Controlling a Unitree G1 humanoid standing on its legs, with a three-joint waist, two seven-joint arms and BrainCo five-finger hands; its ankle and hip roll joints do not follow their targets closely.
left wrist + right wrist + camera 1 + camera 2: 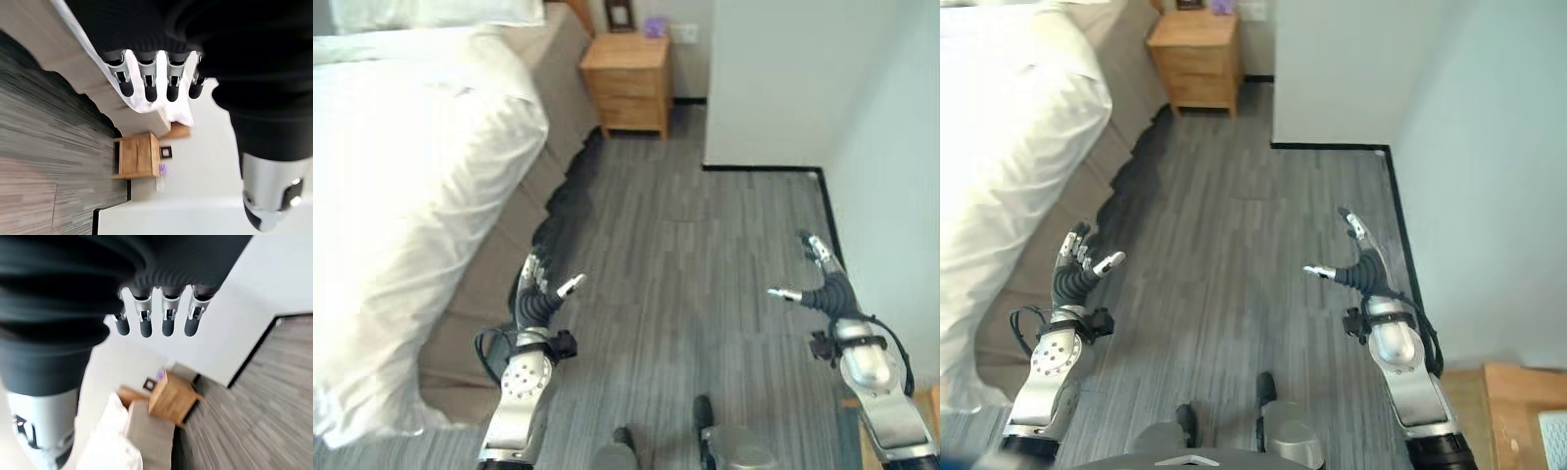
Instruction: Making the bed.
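While beside the bed [431, 176], each robot hand [540, 294] [822, 279] open, empty.

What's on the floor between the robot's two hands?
Nothing: in the left eye view, bare grey wood-plank floor runs between the open left hand beside the white duvet and the open right hand.

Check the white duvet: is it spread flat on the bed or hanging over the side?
Hanging over the side. The white duvet drapes over the bed's edge, covering part of the beige bed base. Neither hand touches it.
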